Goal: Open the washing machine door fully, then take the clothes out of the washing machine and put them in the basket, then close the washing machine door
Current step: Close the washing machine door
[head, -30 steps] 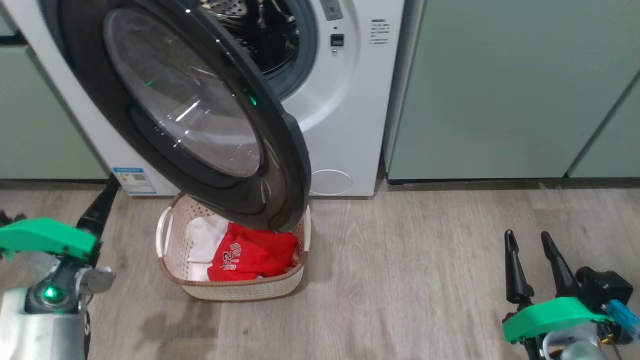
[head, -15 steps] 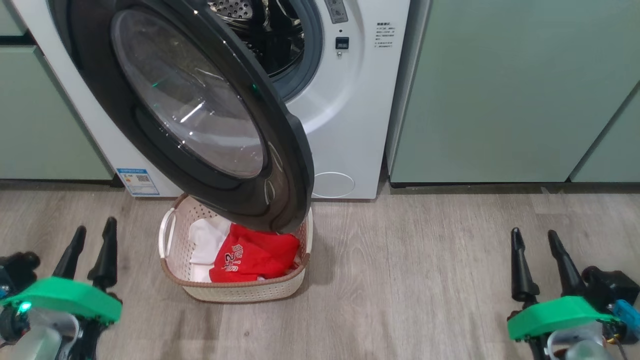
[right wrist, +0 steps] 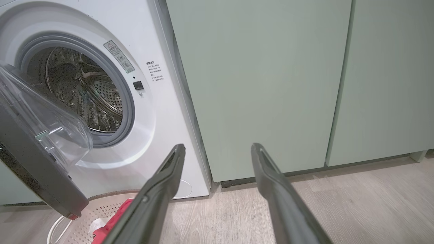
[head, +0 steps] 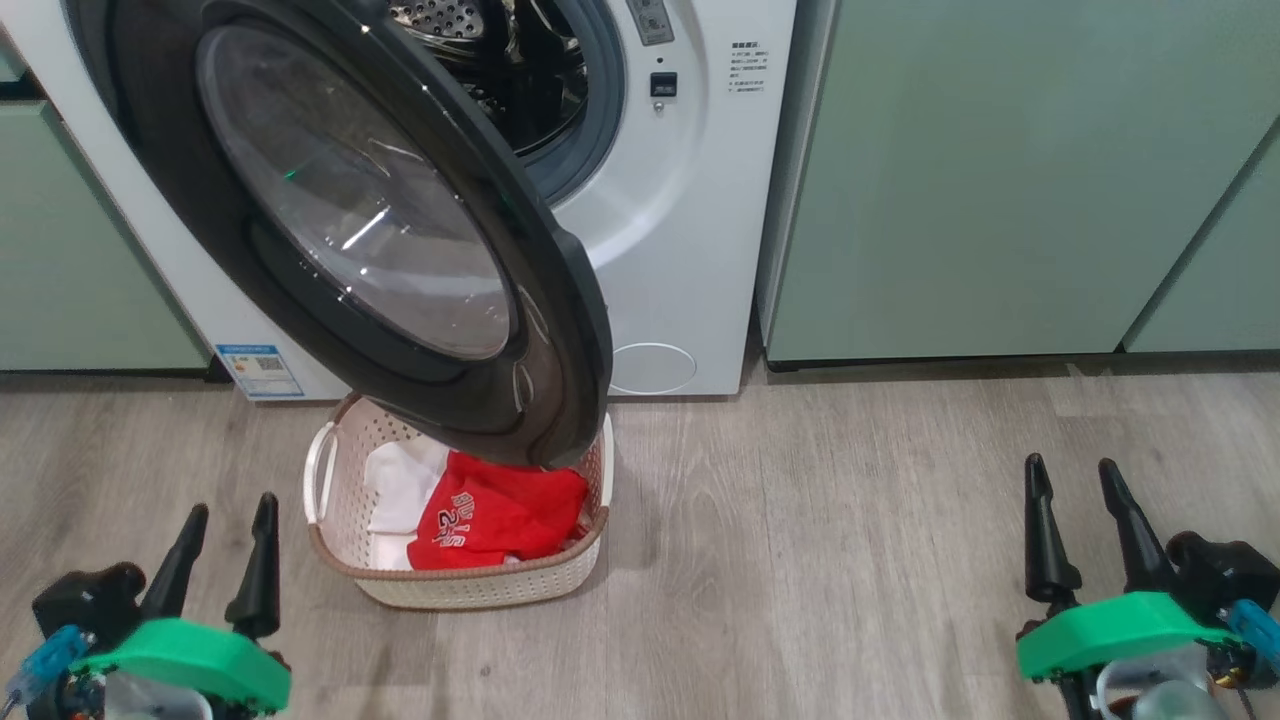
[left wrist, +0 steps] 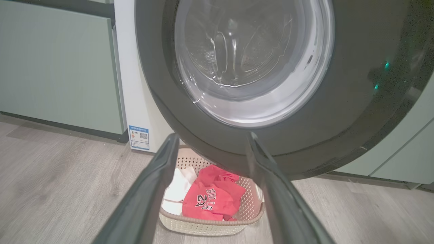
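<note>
The washing machine (head: 680,200) stands with its black-rimmed door (head: 360,230) swung out over the basket (head: 470,585). The steel drum (right wrist: 84,95) looks bare where it shows. In the cream basket lie the clothes: a red jersey (head: 500,515) and a white garment (head: 400,485), their back part hidden under the door's rim. My left gripper (head: 234,505) sits low on the left of the basket, open and holding nothing. In its wrist view the left gripper (left wrist: 213,135) faces the door (left wrist: 339,101) and basket (left wrist: 203,227). My right gripper (head: 1070,463) is open far to the right, over the floor.
Pale green cabinets (head: 980,180) flank the washer on both sides. A small round white flap (head: 652,368) sits low on the washer's front, and a blue label (head: 258,370) at its lower left. Wooden floor (head: 820,560) spreads between the basket and my right gripper.
My left arm has come down and back from beside the door's lower left to the lower left corner, fingers pointing up. The camera shifted slightly. The right arm held still.
</note>
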Tool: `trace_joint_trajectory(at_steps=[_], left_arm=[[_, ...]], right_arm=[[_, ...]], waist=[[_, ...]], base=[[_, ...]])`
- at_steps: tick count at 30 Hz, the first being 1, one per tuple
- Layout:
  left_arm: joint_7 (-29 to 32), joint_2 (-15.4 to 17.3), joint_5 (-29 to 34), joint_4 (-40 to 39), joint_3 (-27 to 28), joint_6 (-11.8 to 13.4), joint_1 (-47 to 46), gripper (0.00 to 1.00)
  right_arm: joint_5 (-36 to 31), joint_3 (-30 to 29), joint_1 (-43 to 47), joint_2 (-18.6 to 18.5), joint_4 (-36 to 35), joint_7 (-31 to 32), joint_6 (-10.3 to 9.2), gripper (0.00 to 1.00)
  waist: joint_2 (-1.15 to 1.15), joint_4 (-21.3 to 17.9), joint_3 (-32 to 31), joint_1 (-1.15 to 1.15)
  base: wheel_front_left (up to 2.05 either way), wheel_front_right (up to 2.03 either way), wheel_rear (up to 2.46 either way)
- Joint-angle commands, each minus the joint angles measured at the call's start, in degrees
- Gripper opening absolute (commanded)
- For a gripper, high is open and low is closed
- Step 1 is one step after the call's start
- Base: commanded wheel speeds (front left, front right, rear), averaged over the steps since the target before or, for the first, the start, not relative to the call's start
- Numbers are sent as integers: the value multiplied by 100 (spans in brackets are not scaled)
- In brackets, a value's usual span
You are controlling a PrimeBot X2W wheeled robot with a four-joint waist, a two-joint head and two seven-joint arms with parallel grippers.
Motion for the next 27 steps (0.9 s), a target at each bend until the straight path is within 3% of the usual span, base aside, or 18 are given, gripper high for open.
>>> trace_joint_trajectory(at_steps=[1, 17, 18, 20, 27], left_arm=[[-37, 110, 119, -129, 271, 6, -246, 100], [-38, 124, 287, 17, 297, 6, -329, 100], [-38, 122, 297, 26, 299, 6, -332, 100], [-38, 94, 319, 43, 323, 6, -325, 100], [-38, -179, 518, 44, 529, 6, -248, 100]], right_arm=[[-60, 130, -63, 5, -191, -62, -3, 100], [-60, 102, -64, -45, -145, -62, -3, 100], [-50, 70, -77, -50, -140, -62, -3, 90], [-89, -70, -134, -62, -216, -62, -3, 0], [20, -275, -626, -88, -661, -62, -3, 0]], waist=[[0, -11, -8, 0], [0, 71, -45, 0], [0, 80, -46, 0], [0, 101, -38, 0], [0, 254, 37, 0]], base=[[0, 0, 0], [0, 0, 0], [0, 0, 0], [0, 0, 0], [0, 0, 0]])
